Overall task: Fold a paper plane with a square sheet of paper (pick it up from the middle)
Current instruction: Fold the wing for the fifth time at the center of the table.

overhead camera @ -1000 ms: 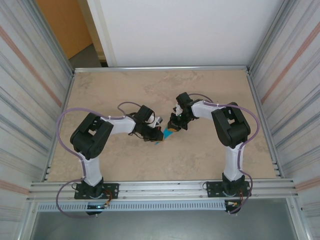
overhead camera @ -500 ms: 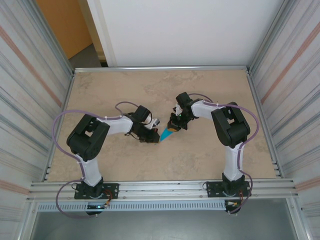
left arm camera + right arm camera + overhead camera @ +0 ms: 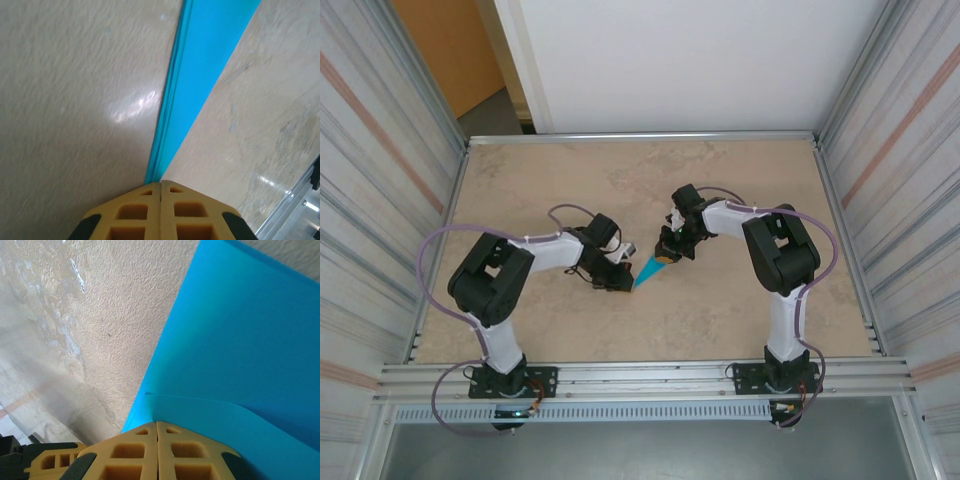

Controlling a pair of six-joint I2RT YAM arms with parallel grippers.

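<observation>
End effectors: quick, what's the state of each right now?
Left end effector: closed, pressing on the narrow tip of the blue plane.
Right end effector: closed, pressing down on the plane's wide end.

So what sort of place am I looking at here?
Probably a robotics lab test cell: a left arm and a right arm bolted to an aluminium rail at the edge of a beige stone-patterned tabletop, boxed in by ribbed side panels.
</observation>
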